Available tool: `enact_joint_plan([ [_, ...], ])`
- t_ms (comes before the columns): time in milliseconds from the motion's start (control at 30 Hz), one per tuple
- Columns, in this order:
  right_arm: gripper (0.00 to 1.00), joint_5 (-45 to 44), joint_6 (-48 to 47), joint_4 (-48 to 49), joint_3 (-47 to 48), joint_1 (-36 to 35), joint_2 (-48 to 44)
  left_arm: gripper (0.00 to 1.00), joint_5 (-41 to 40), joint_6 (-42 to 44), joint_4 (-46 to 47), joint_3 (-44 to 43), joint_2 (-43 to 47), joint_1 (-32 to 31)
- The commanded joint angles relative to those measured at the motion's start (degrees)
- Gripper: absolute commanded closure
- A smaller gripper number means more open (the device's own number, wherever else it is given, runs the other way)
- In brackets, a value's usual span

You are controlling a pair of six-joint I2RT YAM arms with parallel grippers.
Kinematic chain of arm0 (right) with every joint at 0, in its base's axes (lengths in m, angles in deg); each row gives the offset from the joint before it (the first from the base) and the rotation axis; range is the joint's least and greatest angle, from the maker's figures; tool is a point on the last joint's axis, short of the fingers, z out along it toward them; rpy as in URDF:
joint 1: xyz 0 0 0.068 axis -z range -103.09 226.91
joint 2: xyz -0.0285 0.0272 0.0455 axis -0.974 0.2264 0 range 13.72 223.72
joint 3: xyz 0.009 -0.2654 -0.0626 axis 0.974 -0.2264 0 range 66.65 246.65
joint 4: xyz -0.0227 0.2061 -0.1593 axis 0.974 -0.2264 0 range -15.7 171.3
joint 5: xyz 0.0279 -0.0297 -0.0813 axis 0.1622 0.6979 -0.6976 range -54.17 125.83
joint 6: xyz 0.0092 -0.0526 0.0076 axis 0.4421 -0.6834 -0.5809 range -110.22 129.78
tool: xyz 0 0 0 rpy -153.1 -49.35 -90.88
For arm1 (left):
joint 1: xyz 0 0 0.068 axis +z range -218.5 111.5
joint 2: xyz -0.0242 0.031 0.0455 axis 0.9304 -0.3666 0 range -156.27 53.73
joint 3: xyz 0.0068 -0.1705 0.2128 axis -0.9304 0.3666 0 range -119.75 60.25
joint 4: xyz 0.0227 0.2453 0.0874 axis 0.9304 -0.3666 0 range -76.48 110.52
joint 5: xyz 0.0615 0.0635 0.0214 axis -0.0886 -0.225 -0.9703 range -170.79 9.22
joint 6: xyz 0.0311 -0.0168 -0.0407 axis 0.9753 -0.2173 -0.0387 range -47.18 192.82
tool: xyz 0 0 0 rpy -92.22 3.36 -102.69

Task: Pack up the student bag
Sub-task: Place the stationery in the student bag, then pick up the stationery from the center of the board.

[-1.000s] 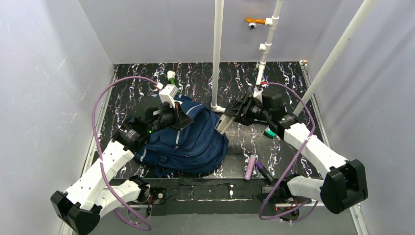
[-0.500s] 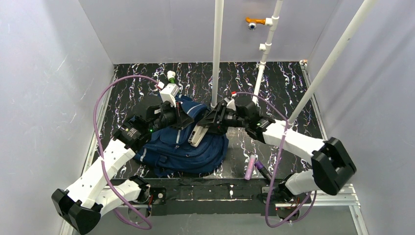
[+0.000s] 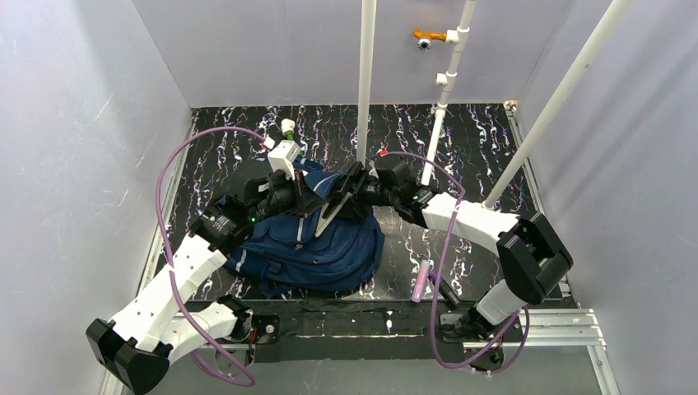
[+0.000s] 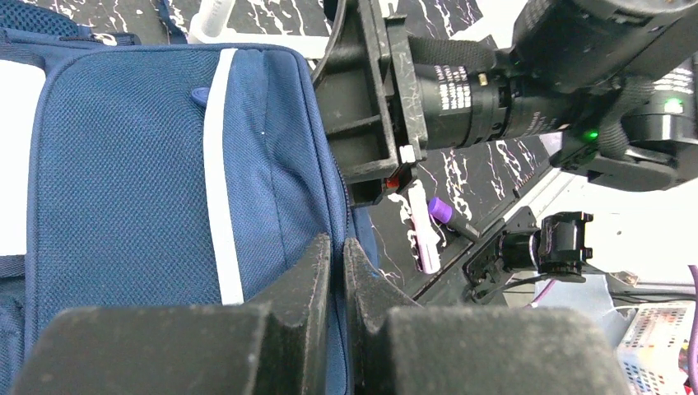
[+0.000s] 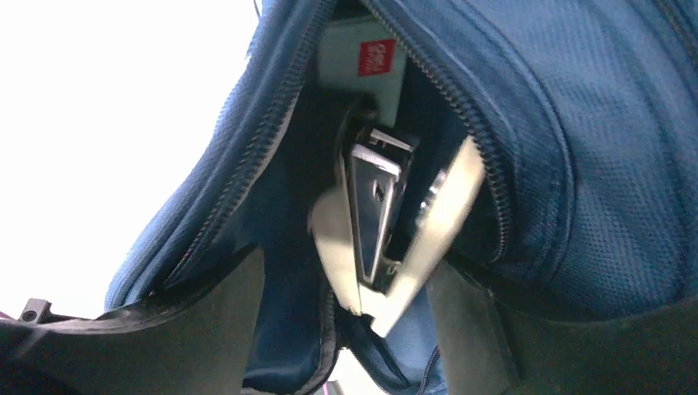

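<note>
Sagging soft on the desk (image 3: 477, 140), the bag (image 3: 321, 247) likely needs holding by its stiffer zip edge, where the left claw (image 4: 337, 247) pinches tight, while the right claw (image 5: 346, 276) stands wide around a stapler (image 5: 370, 222) in its mouth.

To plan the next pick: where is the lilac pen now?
In the top view, the lilac pen lies on the table, right of the student bag, beside a purple-capped marker.

White shells, black joints on left arm (image 3: 177, 271) and right arm (image 3: 473, 220); a purple cable (image 3: 158, 202) trails behind each tool. Left gripper (image 4: 337, 247) fingers (image 4: 280, 321): grainy black.
</note>
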Motion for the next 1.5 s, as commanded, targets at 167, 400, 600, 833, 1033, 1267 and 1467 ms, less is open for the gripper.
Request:
enact_joint_plan([
  [167, 0.08, -2.4, -8.8, -3.5, 5.2, -1.0, 0.7, 1.00, 5.0, -1.5, 7.4, -0.9, 3.1, -0.5],
  [400, 0.06, -6.2, -24.2, -18.0, 6.1, -1.0, -6.5, 1.00, 4.8, -1.1, 7.2, -0.6, 3.0, -0.5],
  [600, 0.02, -18.5, -50.7, -47.9, 13.6, -1.2, -17.1, 1.00, 4.3, -0.5, 6.6, 0.0, 3.0, -0.5],
  [833, 0.02, -39.8, -43.9, -75.1, 5.7, -1.1, -27.8, 1.00, 4.5, -0.5, 7.2, 2.6, 3.0, -0.5],
  [1033, 0.02, -41.0, -43.4, -59.6, -1.1, 11.0, -25.1, 1.00, 5.1, -1.5, 7.9, 4.3, 3.4, -0.5],
  [1267, 0.02, -38.1, -45.5, -40.4, -5.9, 31.3, -18.5, 1.00, 7.2, -3.0, 9.2, 5.2, 3.2, -0.5],
  [1467, 0.02, -38.1, -41.7, -29.4, -8.3, 35.6, -9.2, 1.00, 7.8, -2.9, 9.3, 5.0, 3.8, -0.5],
])
